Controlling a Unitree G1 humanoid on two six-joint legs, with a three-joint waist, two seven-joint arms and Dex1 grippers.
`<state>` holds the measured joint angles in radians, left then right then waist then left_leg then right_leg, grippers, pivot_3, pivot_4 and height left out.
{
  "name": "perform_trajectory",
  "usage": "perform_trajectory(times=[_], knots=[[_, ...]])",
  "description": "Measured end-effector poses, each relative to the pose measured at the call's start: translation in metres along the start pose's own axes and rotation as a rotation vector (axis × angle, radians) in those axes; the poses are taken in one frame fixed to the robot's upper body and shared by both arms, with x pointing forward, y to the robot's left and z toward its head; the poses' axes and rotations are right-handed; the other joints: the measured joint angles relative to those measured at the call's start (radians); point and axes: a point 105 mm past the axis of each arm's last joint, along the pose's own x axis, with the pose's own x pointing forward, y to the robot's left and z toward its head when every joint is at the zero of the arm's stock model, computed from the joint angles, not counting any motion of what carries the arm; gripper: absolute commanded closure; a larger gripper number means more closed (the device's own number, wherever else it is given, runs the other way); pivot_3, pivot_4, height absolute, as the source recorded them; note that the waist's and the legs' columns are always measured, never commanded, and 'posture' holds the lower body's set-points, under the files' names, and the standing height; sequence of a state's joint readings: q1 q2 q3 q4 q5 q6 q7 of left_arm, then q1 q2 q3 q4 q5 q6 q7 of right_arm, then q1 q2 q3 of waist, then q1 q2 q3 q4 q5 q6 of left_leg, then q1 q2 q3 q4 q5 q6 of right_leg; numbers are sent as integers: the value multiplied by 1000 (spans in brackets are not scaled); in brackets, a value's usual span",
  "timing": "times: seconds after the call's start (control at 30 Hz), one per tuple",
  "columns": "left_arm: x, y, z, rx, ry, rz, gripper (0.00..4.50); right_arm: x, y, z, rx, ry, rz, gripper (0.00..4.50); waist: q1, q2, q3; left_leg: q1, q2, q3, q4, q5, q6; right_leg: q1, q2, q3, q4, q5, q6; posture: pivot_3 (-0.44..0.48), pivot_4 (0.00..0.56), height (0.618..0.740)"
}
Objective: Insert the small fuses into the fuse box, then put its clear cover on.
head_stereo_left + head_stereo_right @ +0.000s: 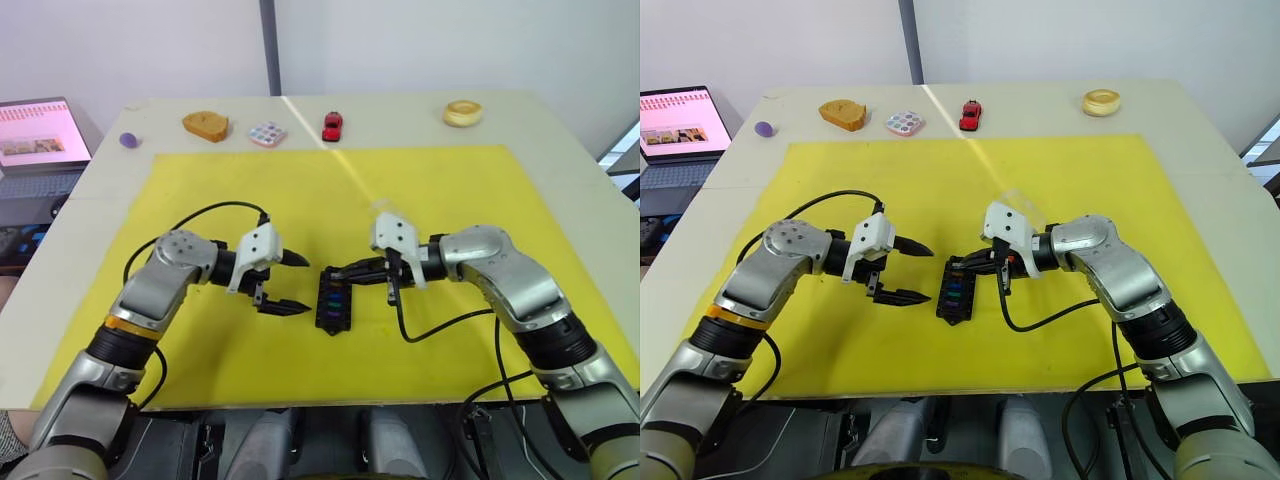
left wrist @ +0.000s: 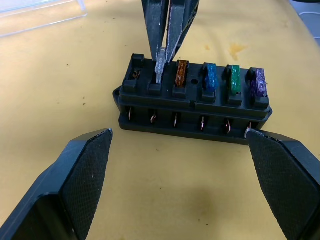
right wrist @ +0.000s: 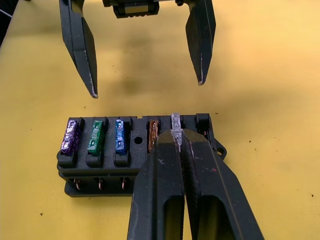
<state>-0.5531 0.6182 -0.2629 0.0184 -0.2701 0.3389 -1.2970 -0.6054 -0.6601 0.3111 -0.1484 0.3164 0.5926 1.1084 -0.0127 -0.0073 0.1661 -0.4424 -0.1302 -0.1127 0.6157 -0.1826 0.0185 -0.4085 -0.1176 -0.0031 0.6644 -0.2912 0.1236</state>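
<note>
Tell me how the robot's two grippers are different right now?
The left gripper is wide open and holds nothing; the right gripper is pinched shut on a clear grey fuse. The left waits beside the fuse box, not touching; the right is pushing its fuse into a slot. Both have two black fingers.

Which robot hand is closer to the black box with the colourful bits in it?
The right. The right gripper is over the fuse box, pinching a grey fuse at a slot. The left gripper hangs open beside the box, not touching it.
</note>
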Motion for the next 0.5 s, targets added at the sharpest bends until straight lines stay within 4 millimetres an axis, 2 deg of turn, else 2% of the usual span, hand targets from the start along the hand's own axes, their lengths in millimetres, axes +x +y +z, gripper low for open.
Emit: perform_trajectory(times=[0.5], knots=[[2,0,0,-2,-6,8,49,1,-3,-3,28,0,-6,4500,0,0,0,0,0,0,0,0,0,0,0,0,0,0,0,0,150,740]])
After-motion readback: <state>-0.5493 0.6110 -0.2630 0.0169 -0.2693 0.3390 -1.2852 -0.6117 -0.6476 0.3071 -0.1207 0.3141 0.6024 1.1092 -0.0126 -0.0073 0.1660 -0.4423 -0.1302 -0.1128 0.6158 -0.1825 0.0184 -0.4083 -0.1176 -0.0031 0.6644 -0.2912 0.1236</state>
